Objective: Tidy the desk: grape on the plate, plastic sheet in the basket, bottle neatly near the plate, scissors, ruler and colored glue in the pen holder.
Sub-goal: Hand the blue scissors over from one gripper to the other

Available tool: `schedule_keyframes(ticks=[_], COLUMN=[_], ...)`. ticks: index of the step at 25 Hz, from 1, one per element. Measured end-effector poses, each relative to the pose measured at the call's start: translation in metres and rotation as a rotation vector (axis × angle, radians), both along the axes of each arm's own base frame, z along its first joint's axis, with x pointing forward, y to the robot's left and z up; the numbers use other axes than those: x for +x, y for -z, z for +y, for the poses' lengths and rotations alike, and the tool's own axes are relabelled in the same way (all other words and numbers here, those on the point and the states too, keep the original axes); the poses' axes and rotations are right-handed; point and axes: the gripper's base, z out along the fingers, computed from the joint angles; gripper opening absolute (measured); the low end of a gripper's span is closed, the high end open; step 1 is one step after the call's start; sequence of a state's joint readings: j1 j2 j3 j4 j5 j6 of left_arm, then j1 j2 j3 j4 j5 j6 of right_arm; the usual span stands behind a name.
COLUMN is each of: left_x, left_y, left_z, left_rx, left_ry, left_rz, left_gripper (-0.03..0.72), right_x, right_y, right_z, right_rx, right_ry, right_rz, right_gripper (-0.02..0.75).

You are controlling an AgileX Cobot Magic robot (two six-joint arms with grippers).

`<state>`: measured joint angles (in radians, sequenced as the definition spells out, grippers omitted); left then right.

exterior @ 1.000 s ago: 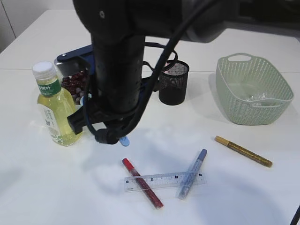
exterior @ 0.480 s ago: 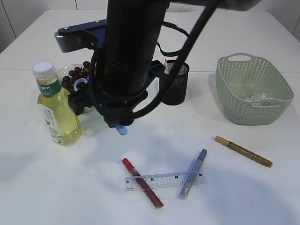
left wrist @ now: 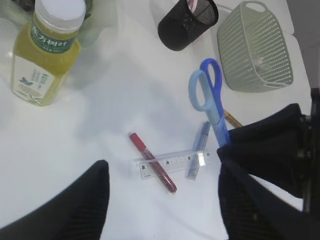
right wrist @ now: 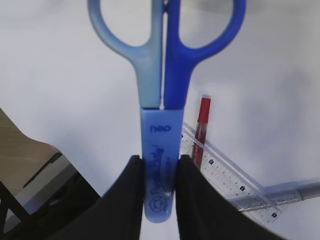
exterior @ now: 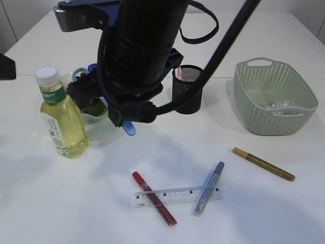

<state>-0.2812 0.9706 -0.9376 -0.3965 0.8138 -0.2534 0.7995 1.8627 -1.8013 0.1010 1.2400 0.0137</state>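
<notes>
My right fingers [right wrist: 158,187] pinch the sheathed scissors [right wrist: 162,100] above the bench [exterior: 76,203]; my left fingers [left wrist: 160,200] are spread.

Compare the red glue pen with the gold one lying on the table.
The red glue pen lies under the clear ruler, crossing it; the gold glue pen lies alone, touching nothing. The red one sits near the front middle of the table; the gold one sits further right, nearer the green basket. Both lie flat, at a similar slant, outside the pen holder.
</notes>
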Motion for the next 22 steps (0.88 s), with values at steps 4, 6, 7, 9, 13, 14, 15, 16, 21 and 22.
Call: schedule_keyframes(ticks=[4,6,7,9,13,14,15,16,21,22], left_x=[0.013,0.018,0.021,0.026,0.034,0.036,0.037,0.038,0.041,0.043], left_y=[0.007,0.009,0.010,0.012,0.016,0.017,0.017,0.017,0.016,0.017], left_z=[-0.006,-0.010,-0.012,-0.015,-0.019,-0.020,-0.020,-0.020,-0.022,-0.023], left_rx=[-0.034,-0.063,-0.078,-0.101,-0.125,-0.129,-0.130,-0.132,-0.164,-0.175], left_ry=[0.002,0.011,0.016,0.023,0.028,0.028,0.026,0.024,0.015,0.017], left_rz=[0.032,0.034,0.035,0.032,0.041,0.041,0.038,0.033,0.018,0.020], left_gripper=[0.498,0.498,0.498,0.498,0.498,0.498,0.498,0.498,0.498,0.498], right_x=[-0.002,-0.003,-0.003,-0.003,0.004,0.006,0.010,0.014,0.026,0.025], right_y=[-0.005,-0.005,-0.005,-0.005,-0.006,-0.006,-0.006,-0.006,-0.008,-0.008], right_z=[-0.001,-0.001,-0.001,-0.001,-0.008,-0.010,-0.014,-0.018,-0.031,-0.030], right_rx=[0.011,0.013,0.012,0.011,0.024,0.033,0.044,0.055,0.109,0.118], right_ry=[-0.013,-0.019,-0.022,-0.027,-0.007,0.001,0.014,0.026,0.054,0.044], right_rz=[-0.003,-0.005,-0.007,-0.009,0.004,0.012,0.021,0.029,0.066,0.070], right_gripper=[0.163,0.162,0.162,0.162,0.162,0.162,0.162,0.162,0.162,0.162])
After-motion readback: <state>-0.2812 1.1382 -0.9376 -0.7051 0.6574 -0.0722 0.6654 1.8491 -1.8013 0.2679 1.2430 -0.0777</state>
